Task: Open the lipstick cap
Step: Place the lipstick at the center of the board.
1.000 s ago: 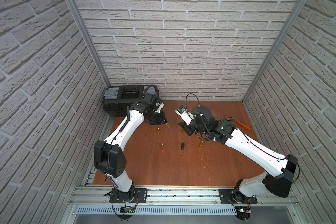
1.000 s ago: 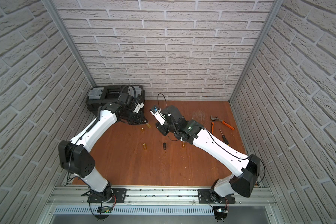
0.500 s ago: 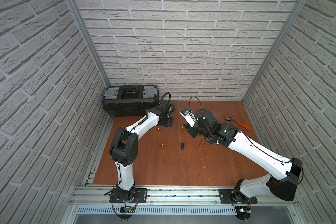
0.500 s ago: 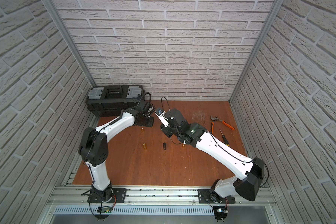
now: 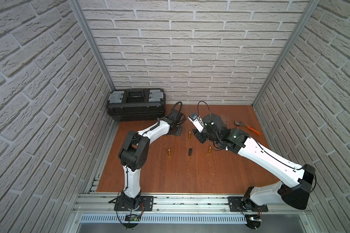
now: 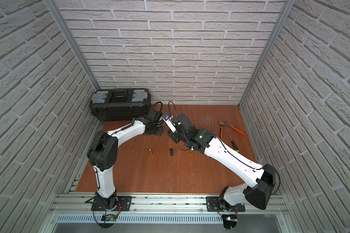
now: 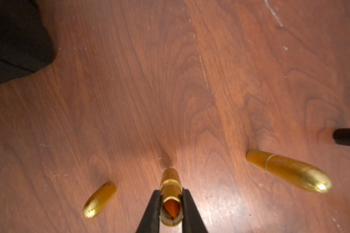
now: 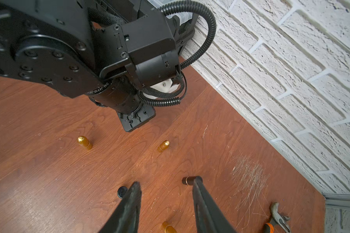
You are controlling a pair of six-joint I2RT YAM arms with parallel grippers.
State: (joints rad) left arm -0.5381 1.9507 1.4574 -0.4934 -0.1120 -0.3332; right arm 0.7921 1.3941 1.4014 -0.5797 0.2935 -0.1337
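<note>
5 gold bullet-shaped metal lipstick pcs: 3 capped tubes [image 7: 289, 173], loose cap [image 7: 99, 199], uncapped tube [image 7: 170, 177] w/ orange stick showing, pinched by L gripper [image 7: 171, 191]. 1 black tube [image 5: 190, 152]. R gripper [image 8: 167, 181] spread, empty.

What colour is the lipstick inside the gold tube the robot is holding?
The lipstick is orange, inside its gold tube. The left wrist view shows it best.

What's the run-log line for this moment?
left end effector: shut on gold metal lipstick tube, uncapped | right end effector: open, empty
</note>
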